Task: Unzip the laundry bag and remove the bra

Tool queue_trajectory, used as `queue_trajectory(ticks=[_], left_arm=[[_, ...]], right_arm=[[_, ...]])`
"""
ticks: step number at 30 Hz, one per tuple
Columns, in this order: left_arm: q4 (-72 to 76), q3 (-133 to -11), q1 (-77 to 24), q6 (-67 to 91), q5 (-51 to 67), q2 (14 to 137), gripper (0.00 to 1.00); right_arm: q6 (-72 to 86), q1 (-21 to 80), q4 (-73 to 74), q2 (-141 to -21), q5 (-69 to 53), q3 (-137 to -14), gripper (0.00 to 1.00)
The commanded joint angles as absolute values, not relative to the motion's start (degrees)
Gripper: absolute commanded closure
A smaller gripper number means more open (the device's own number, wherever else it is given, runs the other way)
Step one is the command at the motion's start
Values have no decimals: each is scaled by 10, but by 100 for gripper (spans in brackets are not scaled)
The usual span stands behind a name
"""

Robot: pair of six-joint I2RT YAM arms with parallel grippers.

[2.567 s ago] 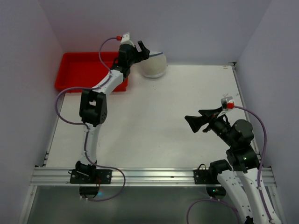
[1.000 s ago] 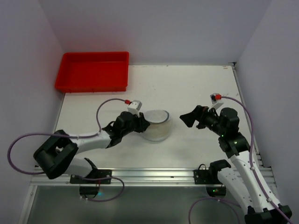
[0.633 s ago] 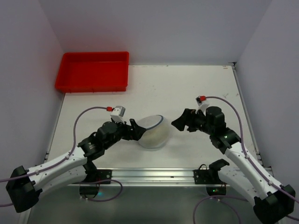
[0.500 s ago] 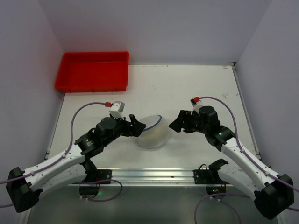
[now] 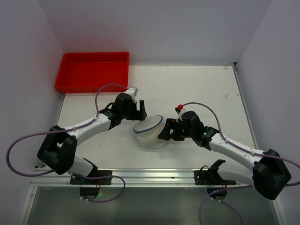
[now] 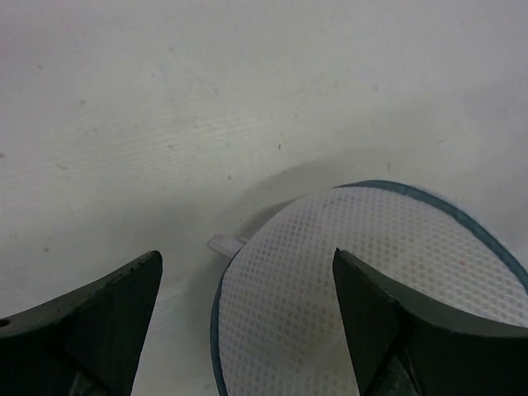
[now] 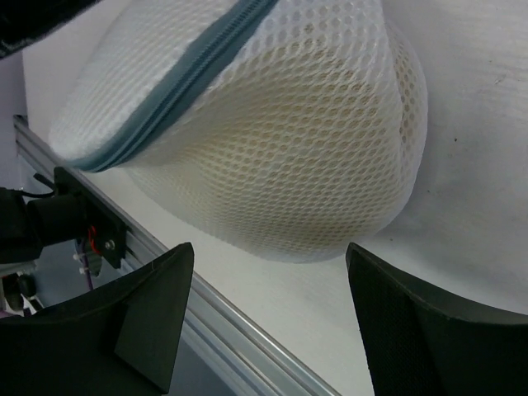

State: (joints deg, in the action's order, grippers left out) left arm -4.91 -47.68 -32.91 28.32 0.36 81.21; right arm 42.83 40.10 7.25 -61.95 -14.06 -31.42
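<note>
The laundry bag, a round white mesh pouch with a blue-grey zipper band, lies tilted on the table near the front middle. My left gripper is open just behind and left of it, touching nothing. In the left wrist view the bag sits under the open gripper, with a small white tab at its rim. My right gripper is open close to the bag's right side. In the right wrist view the bag fills the frame above the open gripper. A cream shape shows through the mesh; the bra itself cannot be made out.
A red plastic tray stands at the back left corner. The table's front metal rail runs just in front of the bag and shows in the right wrist view. Walls close in the table at left, back and right.
My left gripper brought the bag from beside the tray to the front middle, let go and drew back behind it. My right gripper moved left up to the bag's side.
</note>
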Motion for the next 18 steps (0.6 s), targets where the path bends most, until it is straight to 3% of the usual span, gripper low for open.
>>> queue_trajectory(ticks=[1, 5, 12, 18], left_arm=[[-30, -480, -328, 277, 70, 831, 14], [-24, -406, -328, 335, 84, 783, 19], [-26, -305, -357, 407, 105, 626, 19], [-55, -308, -410, 417, 85, 590, 12]], right_arm=[[437, 400, 15, -677, -144, -348, 23], [417, 369, 14, -743, -137, -401, 24], [345, 309, 36, -859, -151, -535, 26], [271, 309, 106, -930, -145, -675, 20]])
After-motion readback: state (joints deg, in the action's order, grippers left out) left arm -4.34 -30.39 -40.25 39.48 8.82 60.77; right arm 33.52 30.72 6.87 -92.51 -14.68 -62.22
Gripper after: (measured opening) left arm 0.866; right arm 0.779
